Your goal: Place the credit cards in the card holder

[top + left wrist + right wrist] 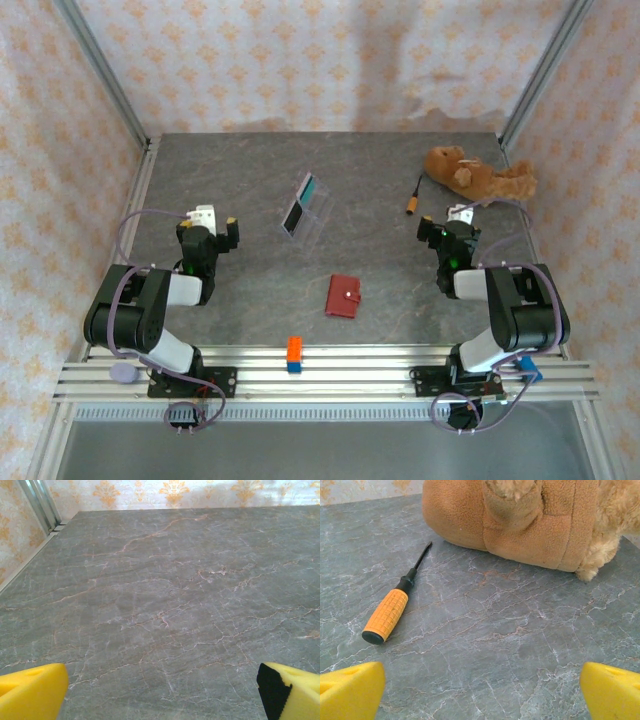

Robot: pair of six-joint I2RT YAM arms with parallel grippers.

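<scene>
Finds left gripper (162,686) and right gripper (482,684) released, yellow pads at the bottom corners of the wrist views, nothing between. Locates red card holder (344,296) closed, lower centre of the overhead view; judges it light, soft, best pinched at one edge. Locates credit cards (300,204) in clear tray (322,206) above centre; judges them thin, stiff, slippery, needing an edge grip.

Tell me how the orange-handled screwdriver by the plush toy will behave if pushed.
The screwdriver lies flat on a rounded handle, so a sideways push will probably roll it. It looks rigid. The textured handle likely resists slipping.
</scene>
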